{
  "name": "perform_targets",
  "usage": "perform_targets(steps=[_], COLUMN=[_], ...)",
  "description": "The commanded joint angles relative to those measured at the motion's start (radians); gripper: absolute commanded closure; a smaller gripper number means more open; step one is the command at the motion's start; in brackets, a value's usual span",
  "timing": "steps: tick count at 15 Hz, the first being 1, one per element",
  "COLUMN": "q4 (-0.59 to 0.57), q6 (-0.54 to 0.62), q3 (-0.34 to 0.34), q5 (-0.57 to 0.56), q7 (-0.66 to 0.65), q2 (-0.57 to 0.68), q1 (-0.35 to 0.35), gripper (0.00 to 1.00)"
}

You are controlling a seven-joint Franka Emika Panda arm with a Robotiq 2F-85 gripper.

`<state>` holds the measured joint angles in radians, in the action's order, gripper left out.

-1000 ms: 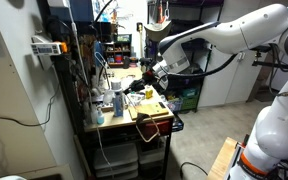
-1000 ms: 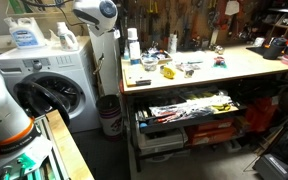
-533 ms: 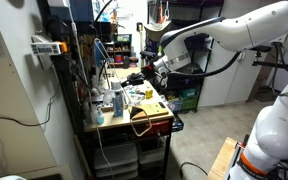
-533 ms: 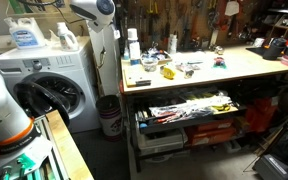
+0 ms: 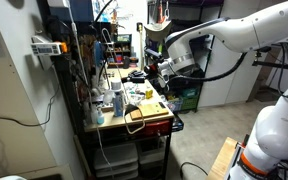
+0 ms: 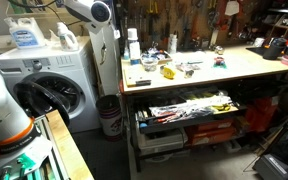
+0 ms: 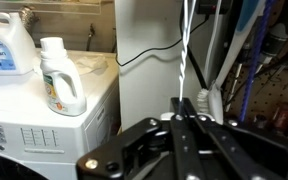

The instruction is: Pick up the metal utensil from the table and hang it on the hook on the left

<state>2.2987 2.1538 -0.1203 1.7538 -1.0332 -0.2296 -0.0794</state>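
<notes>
As fingers (image 7: 176, 108) pinch the metal utensil (image 7: 187, 50) upright, arm (image 5: 216, 30) outstretched, raised

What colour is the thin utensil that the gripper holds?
Silvery, like twisted wire. The metal utensil shows best in the wrist view, above the gripper.

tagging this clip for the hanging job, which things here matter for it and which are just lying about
job: thin silvery twisted-wire utensil; black gripper shut on it; tan-topped wooden workbench

lying about: white washing machine; small white plastic detergent bottle; large white jug with a blue label
</notes>
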Motion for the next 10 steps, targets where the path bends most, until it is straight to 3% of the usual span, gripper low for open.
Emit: perform_targets(steps=[1, 5, 10], q4=[0.075, 0.115, 0.119], q6=[-0.039, -0.106, -0.097], q3=[0.016, 0.024, 0.018], q5=[0.129, 0.228, 0.266], q7=[0.148, 0.267, 0.254], q2=[-0.019, -0.005, 0.014], q1=[-0.006, -0.004, -0.007], gripper=[0.99, 0.99, 0.99])
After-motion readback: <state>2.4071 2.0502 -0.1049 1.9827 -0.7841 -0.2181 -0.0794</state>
